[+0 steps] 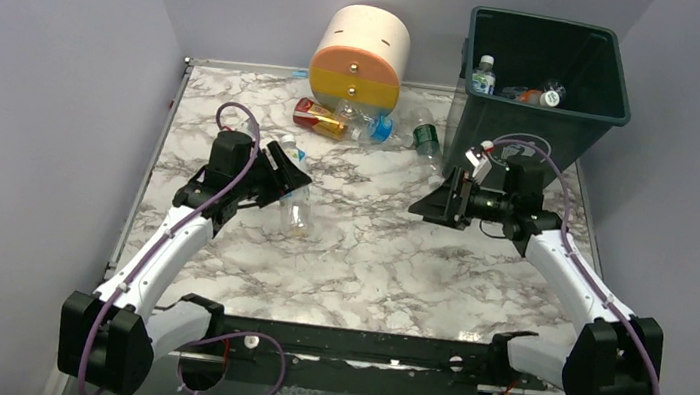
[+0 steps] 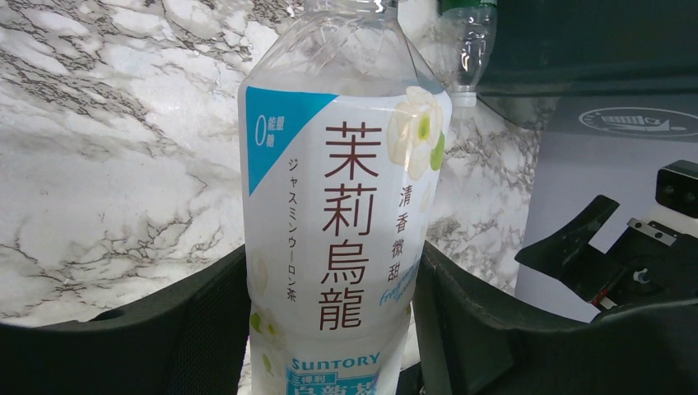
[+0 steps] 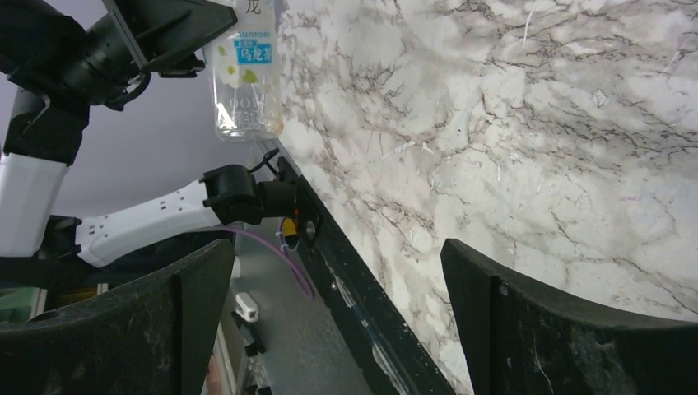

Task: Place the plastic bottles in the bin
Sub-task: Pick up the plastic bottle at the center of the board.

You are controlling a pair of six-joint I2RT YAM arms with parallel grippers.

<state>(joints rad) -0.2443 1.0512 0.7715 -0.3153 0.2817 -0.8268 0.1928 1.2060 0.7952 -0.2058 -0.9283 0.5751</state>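
Observation:
My left gripper is shut on a clear plastic bottle with a white and blue label. It hangs over the left middle of the marble table. In the left wrist view this bottle stands between both fingers, and each finger touches it. My right gripper is open and empty, pointing left in front of the dark green bin; its wrist view shows the jaws wide apart with the held bottle beyond. Bottles lie inside the bin. Three more bottles lie at the table's back.
A cream, orange and yellow round drawer unit lies at the back, touching the loose bottles: a red-gold one and a green-capped one. Grey walls close in on both sides. A black rail runs along the near edge.

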